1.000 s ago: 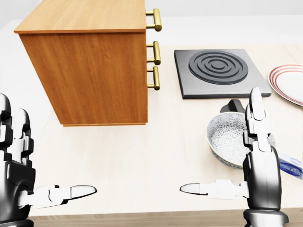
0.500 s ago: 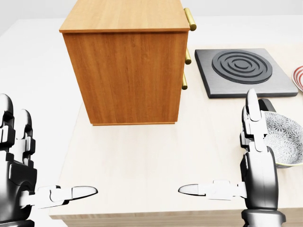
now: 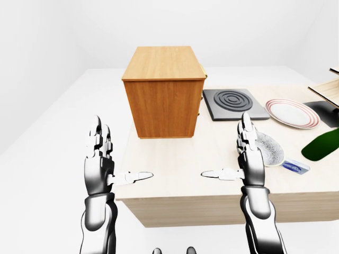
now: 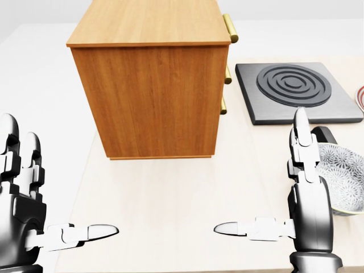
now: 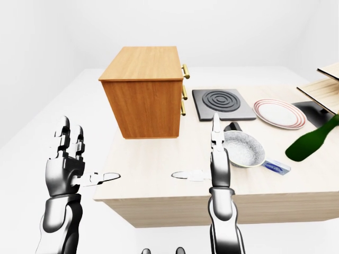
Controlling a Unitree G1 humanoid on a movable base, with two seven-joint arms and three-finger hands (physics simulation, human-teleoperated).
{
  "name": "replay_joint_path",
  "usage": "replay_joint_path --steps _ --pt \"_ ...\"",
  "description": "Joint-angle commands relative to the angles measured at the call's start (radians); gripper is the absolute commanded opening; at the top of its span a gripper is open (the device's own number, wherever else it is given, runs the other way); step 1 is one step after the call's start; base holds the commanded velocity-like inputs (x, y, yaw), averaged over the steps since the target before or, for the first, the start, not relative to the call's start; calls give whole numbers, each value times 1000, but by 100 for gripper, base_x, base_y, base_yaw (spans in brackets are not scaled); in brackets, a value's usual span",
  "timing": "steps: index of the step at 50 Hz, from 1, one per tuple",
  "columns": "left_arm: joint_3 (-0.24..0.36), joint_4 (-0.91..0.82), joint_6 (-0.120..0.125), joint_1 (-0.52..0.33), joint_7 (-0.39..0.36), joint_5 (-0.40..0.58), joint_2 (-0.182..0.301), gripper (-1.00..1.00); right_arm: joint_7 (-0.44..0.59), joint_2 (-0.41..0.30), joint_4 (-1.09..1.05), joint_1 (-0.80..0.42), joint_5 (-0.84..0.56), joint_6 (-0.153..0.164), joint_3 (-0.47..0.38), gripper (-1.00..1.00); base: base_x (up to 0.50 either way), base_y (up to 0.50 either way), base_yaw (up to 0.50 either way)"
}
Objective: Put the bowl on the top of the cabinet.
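A patterned grey-white bowl sits upright on the light wooden table, at the right edge of the head view. The wooden cabinet with brass handles stands on the table to the bowl's left, and its top is bare. My right hand is open, fingers up and thumb out to the left, just left of the bowl and not touching it. My left hand is open and empty at the lower left, off the table's left edge.
A black hob lies right of the cabinet. A red-rimmed plate, a lying green bottle and a small blue item are further right. A wooden shelf stands at the far right.
The whole picture has shifted: cabinet, hob and bowl slid to the right, so the camera has moved left. Both hands hold the same open pose.
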Motion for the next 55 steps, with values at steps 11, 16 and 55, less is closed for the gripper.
replay_joint_path --steps 11,16,55 --pt "-2 -1 0 -1 -2 -2 0 100 0 -1 7 -2 1 0 1 100 26 4 0" --pt "-3 1 0 -2 -3 -3 0 100 2 -1 9 -4 2 0 1 100 26 16 0" --pt "-6 9 0 -4 -2 0 1 100 6 -1 25 -7 25 0 -3 100 14 6 0"
